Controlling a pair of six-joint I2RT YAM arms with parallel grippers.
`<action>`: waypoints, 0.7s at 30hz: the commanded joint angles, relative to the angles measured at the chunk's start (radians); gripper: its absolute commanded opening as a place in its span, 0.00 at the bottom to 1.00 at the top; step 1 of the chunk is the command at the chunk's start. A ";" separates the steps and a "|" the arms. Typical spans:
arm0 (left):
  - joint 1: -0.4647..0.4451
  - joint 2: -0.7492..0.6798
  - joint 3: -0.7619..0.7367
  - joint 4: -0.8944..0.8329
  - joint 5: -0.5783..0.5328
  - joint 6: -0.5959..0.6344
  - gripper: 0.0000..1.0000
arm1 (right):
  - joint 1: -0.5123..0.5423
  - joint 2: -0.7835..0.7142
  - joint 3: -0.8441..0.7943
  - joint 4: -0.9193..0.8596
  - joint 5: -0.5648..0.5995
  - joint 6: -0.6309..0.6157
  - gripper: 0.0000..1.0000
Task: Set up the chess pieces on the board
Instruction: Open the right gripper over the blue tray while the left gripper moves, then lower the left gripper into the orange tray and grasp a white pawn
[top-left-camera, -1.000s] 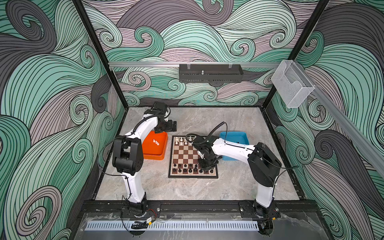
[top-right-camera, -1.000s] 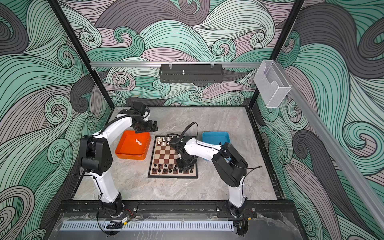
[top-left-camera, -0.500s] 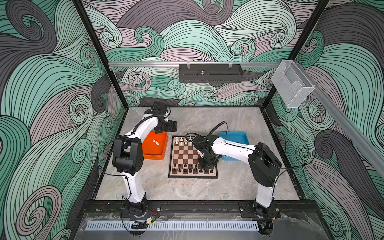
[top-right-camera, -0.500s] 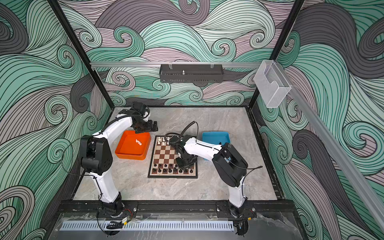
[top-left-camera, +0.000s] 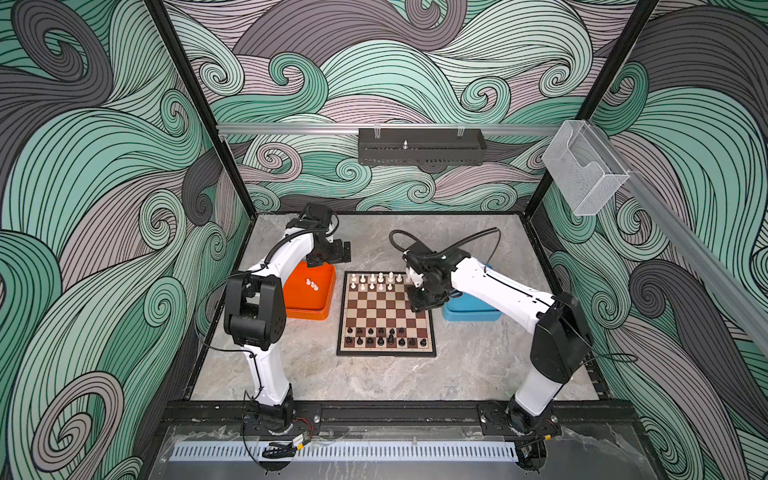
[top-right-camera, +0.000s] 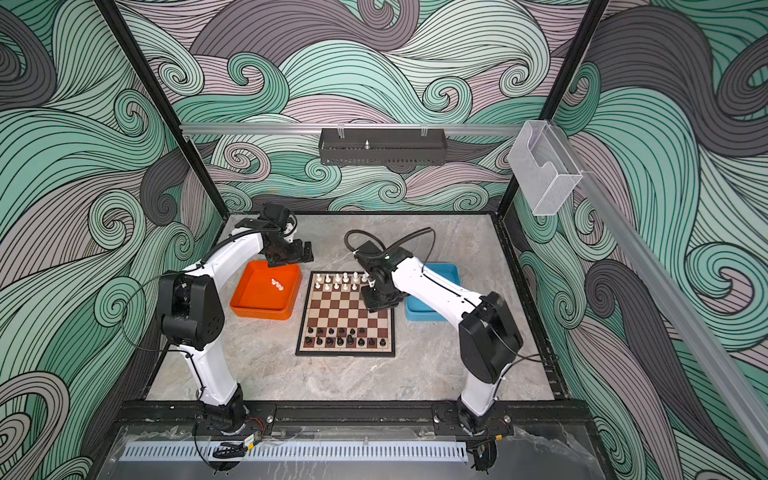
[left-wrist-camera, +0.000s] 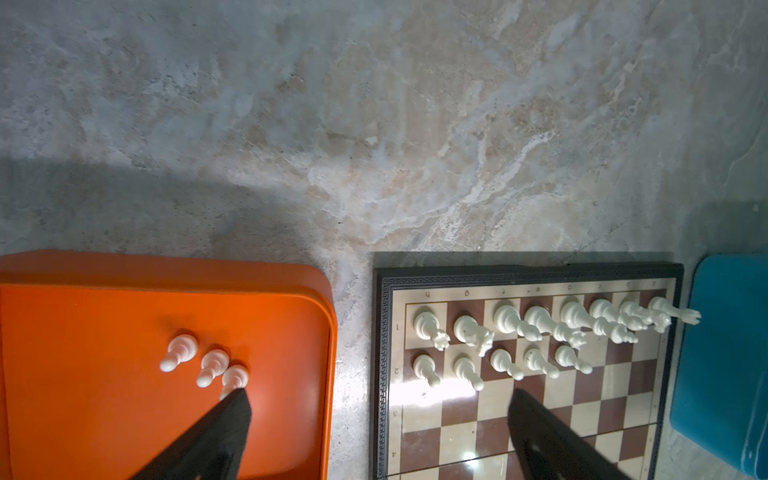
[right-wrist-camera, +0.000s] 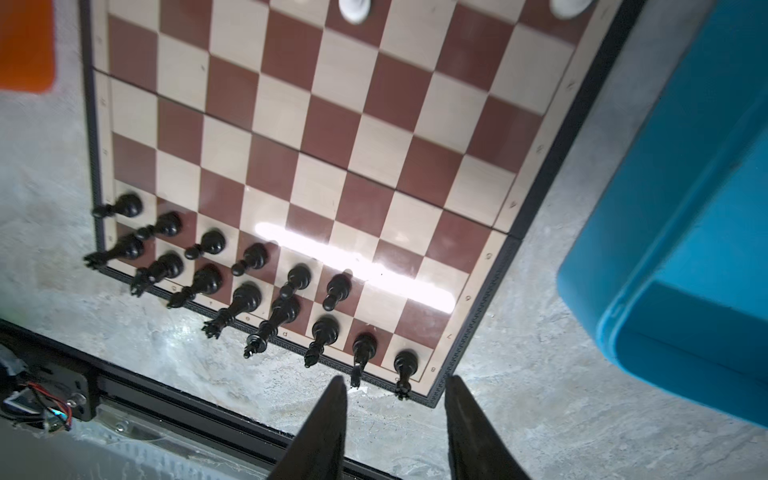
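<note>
The board (top-left-camera: 386, 307) (top-right-camera: 345, 309) lies mid-table. Several white chess pieces (top-left-camera: 376, 280) (left-wrist-camera: 536, 328) fill its two far rows and several black ones (top-left-camera: 382, 336) (right-wrist-camera: 245, 299) its two near rows. Three white pawns (top-left-camera: 312, 284) (left-wrist-camera: 212, 365) stand in the orange tray (top-left-camera: 303, 307). My left gripper (top-left-camera: 332, 255) (left-wrist-camera: 378, 399) hovers wide open and empty over the tray's far right corner. My right gripper (top-left-camera: 424, 303) (right-wrist-camera: 392, 380) hangs above the board's right side, open, with nothing between its fingers.
A blue tray (top-left-camera: 473, 311) (right-wrist-camera: 685, 208) sits a little way off the board's right edge, under the right arm. The orange tray sits just off the board's left side. A black frame rail (right-wrist-camera: 166, 399) runs along the table's front edge.
The right gripper's jaws have spread wider and it has drifted slightly toward the board's far right. The left arm has not moved.
</note>
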 joint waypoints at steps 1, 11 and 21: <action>0.013 -0.039 0.018 -0.059 -0.044 -0.046 0.99 | -0.093 -0.028 0.018 -0.008 0.026 -0.038 0.48; 0.109 -0.108 0.010 -0.164 -0.124 -0.153 0.99 | -0.315 -0.074 0.034 0.090 0.013 -0.060 1.00; 0.167 -0.124 -0.052 -0.194 -0.119 -0.164 0.99 | -0.429 -0.064 -0.023 0.127 0.004 -0.059 1.00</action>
